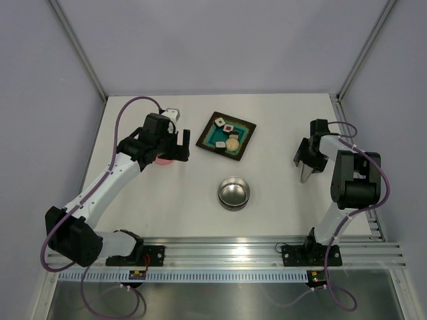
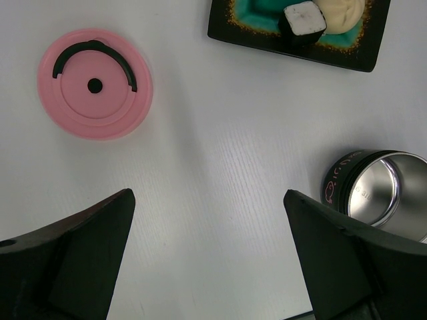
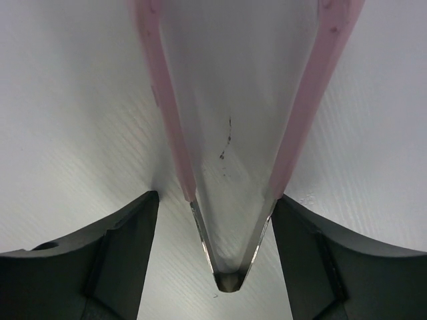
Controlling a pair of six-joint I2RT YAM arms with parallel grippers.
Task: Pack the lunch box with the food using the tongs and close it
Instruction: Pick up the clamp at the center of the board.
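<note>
**A:** Top view, entry?

**B:** Lunch box [image 1: 233,193] stands uncovered on the table [image 1: 280,207], lower centre of frame. Its pink lid [image 1: 162,161] lies at left, mostly hidden under the left gripper [image 1: 172,153]. Dark tray [image 1: 203,138] above the box carries the food [image 1: 230,137]. Right gripper [image 1: 307,170] points down at the table, right of centre.

**A:** Left wrist?

**B:** Fingers [image 2: 73,260] spread wide, only bare table between them. Lid lies flat at upper left. Tray sits at the top edge, right of centre, with a white cube [image 2: 305,19] and a beige disc [image 2: 343,8] on it. Box is at lower right, partly behind the right-hand finger.

**A:** Right wrist?

**B:** Tongs [image 3: 170,133] lie on the table, arms fanning toward the top edge, joined end at bottom centre between the two fingers. The right-hand finger looks to touch one arm. A sliver of shadowed table shows beside the other. The jaws are not yet clamped on them.
</note>
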